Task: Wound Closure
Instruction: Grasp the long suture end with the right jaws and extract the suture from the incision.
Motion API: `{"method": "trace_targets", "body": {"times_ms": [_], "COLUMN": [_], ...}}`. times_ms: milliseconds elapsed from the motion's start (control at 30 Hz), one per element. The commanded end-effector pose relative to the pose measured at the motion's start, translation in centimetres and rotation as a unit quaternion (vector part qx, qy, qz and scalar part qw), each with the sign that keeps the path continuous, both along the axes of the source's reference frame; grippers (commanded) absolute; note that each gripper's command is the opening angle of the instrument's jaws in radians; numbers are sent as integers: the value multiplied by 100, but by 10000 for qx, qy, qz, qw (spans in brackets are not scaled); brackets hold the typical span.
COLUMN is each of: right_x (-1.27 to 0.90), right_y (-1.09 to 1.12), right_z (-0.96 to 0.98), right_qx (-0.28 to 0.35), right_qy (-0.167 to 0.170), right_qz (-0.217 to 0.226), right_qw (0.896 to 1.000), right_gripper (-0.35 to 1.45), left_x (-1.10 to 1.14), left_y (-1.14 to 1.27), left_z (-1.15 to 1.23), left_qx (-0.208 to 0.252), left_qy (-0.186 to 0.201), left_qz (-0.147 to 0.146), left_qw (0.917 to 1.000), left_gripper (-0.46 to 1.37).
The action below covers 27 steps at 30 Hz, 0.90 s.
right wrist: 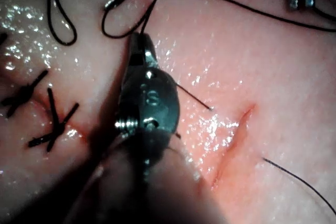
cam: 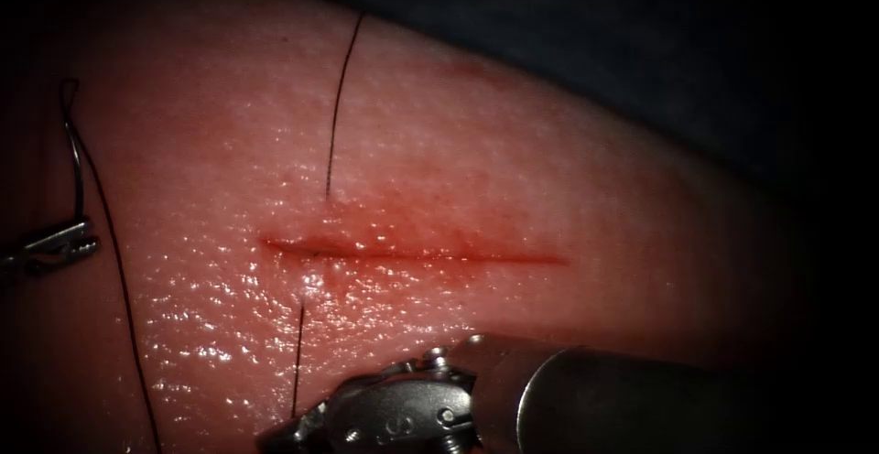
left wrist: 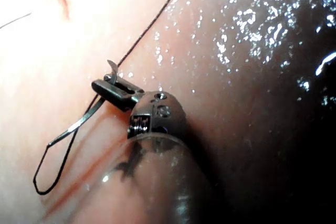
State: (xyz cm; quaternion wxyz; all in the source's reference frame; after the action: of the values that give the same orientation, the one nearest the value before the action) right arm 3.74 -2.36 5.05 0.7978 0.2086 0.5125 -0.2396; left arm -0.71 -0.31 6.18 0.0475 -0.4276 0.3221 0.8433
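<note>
The endoscope view looks down on the tissue [cam: 513,189] from above and in front, near enough that the cut [cam: 412,253] lies mid-frame. The left wrist view looks along its shaft at the left gripper [left wrist: 113,88] from very close, the tissue directly behind. The right wrist view looks along its shaft past the right gripper [right wrist: 140,45] to the cut. All three views share the tissue, the thread and the cut.
</note>
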Motion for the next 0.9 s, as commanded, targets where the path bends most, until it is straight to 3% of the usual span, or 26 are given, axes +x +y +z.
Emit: {"method": "trace_targets", "body": {"times_ms": [33, 300, 900], "right_x": [0, 3, 10], "right_y": [-3, -23, -47], "right_z": [-3, -20, -28], "right_qx": [26, 353, 735], "right_qy": [10, -92, -200], "right_qz": [-69, -541, -1199], "right_qw": [10000, 9979, 9899], "right_gripper": [-35, -35, -35], "left_x": [0, -1, 0], "left_y": [0, 0, 0], "left_z": [0, 0, 0], "left_qx": [11, 10, 10], "left_qy": [4, 7, 6], "left_qz": [15, 12, 14], "left_qw": [10000, 10000, 10000], "left_gripper": [-35, -35, -35]}}
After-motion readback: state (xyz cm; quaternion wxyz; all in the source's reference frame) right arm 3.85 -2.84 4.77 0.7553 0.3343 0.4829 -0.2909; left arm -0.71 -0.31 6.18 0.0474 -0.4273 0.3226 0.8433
